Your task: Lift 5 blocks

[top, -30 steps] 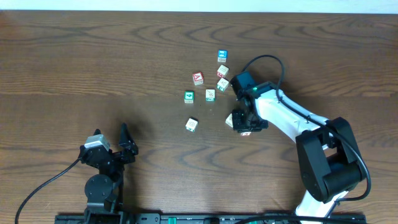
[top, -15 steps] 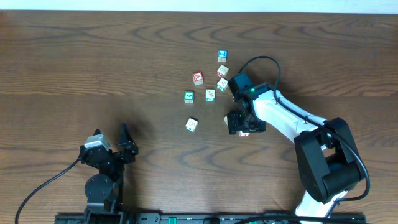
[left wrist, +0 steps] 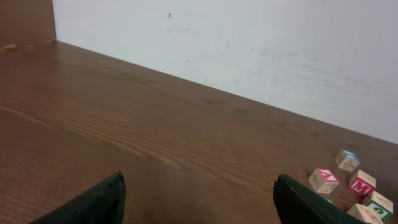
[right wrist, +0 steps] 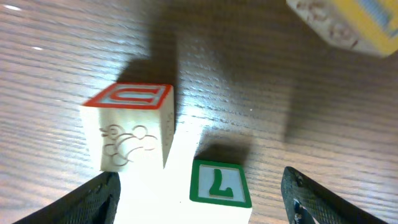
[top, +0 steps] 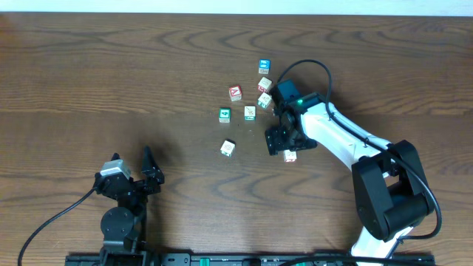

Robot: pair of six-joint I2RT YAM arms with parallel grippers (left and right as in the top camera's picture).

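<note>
- Release is the change: within the last second the right gripper (top: 284, 140) has gone from nearly closed to jaws spread wide, and it now clamps nothing.
- In the right wrist view its fingers (right wrist: 96, 199) stand at the two lower corners. A green-bordered block (right wrist: 219, 183) sits flat on the table (right wrist: 267, 93) between them, touching neither.
- The overhead view hides that block under the gripper. A second ago a cream block showed in the jaws at much the same spot, so this is probably the one just let go.
- A red-bordered D block (right wrist: 130, 127) rests just beside it, and a yellow-faced block (right wrist: 348, 22) lies further off, at the frame's edge.
- For the task this reads as one lift finished and set back down. How many of the five are done cannot be told from here.
- The other blocks (top: 250, 112) remain loosely clustered on the table near the right arm, all resting on the wood.
- The left gripper (left wrist: 199, 180) is wide open and empty, well apart from every block.
- No container is in view: no tray, bin or bowl, and every block lies directly on the bare tabletop.
</note>
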